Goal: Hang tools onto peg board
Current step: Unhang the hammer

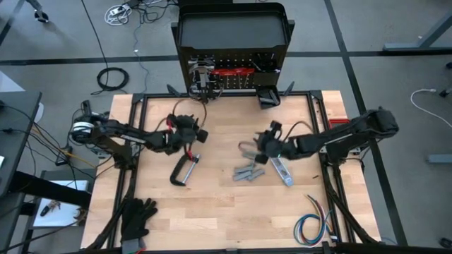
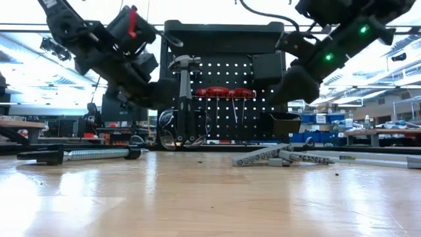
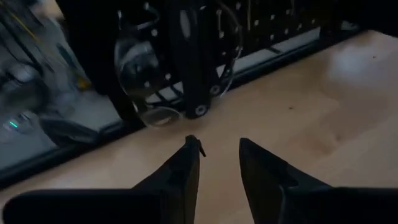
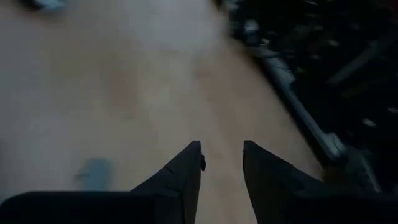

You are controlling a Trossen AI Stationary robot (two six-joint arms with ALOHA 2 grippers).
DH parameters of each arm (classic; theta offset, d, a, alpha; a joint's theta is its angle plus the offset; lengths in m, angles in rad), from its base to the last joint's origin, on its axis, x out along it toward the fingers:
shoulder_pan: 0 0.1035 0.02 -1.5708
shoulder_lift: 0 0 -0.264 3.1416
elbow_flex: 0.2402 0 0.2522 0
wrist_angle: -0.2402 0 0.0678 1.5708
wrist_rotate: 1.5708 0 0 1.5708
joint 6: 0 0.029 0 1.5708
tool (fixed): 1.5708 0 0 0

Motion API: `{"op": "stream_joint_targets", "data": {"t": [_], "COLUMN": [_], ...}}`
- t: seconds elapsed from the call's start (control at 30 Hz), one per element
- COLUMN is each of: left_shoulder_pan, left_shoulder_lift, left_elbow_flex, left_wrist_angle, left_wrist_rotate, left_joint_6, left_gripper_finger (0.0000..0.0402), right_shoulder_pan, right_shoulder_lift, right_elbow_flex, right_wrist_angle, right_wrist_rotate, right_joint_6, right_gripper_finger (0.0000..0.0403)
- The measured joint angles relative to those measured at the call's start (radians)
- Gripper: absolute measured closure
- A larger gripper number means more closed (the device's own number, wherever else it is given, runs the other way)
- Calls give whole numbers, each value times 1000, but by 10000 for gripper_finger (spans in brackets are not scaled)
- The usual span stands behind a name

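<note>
The left gripper [image 1: 200,133] hangs over the desk [image 1: 212,212] left of centre, near the far edge; its fingers [image 3: 180,171] stand apart with nothing between them. Just nearside of it the black C-clamp [image 1: 185,169] lies flat on the desk. The peg board [image 1: 233,74] stands upright at the middle of the far edge, with a hammer [image 2: 185,99] and red-handled tools [image 2: 223,93] hung on it. Right of centre lie grey metal pieces [image 1: 248,173] and a silver flat bar tool [image 1: 281,171]. The right gripper [image 1: 256,144] hovers above them, fingers [image 4: 186,171] apart and empty.
</note>
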Motion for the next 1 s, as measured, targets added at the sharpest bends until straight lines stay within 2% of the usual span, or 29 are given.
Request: {"op": "stream_joint_targets", "data": {"t": [0.1, 0.17, 0.23, 0.33, 0.57, 0.73, 0.83, 1.0], "left_shoulder_pan": [83, 126, 163, 198, 204, 200, 207, 233], "left_shoulder_lift": [-2, -2, -2, -8, -11, -11, -2, 81], "left_elbow_flex": [-14, -16, -12, -11, -11, -4, 23, 92], "left_wrist_angle": [112, 187, 248, 301, 497, 612, 616, 614], "left_wrist_rotate": [134, 214, 252, 253, 189, 189, 187, 168], "left_joint_6": [36, 98, 136, 155, 307, 438, 482, 483], "left_gripper_finger": [288, 288, 288, 288, 280, 228, 180, 97], "right_shoulder_pan": [-78, -126, -161, -185, -185, -184, -184, -199], "right_shoulder_lift": [-73, -114, -136, -159, -150, -142, -142, -141], "right_elbow_flex": [-79, -139, -198, -255, -277, -276, -276, -276], "right_wrist_angle": [102, 218, 340, 448, 436, 432, 434, 439], "right_wrist_rotate": [-41, -107, -154, -202, -210, -210, -210, -210], "right_joint_6": [5, 34, 70, 106, 137, 133, 111, 80], "right_gripper_finger": [276, 276, 276, 276, 259, 245, 241, 241]}}
